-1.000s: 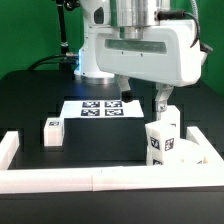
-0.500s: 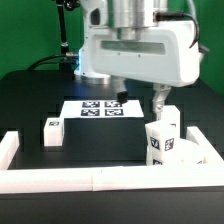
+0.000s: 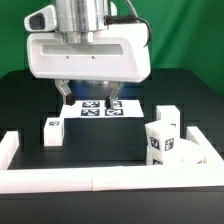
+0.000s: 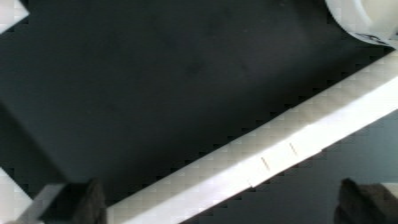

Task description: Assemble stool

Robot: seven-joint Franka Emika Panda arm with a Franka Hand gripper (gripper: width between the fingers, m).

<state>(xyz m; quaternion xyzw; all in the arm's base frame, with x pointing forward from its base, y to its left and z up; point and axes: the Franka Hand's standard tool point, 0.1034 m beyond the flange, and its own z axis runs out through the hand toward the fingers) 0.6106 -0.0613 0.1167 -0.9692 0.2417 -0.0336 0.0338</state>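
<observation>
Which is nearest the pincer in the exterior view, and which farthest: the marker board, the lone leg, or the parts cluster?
1. Marker board, right by the open pincer.
2. Lone leg, on the exterior view's left.
3. Parts cluster, on the exterior view's right.

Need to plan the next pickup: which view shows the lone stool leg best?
The exterior view: the lone leg stands whole, tag toward the camera, on the table at that view's left. The wrist view shows none of it, mostly table and a white border rail.
</observation>
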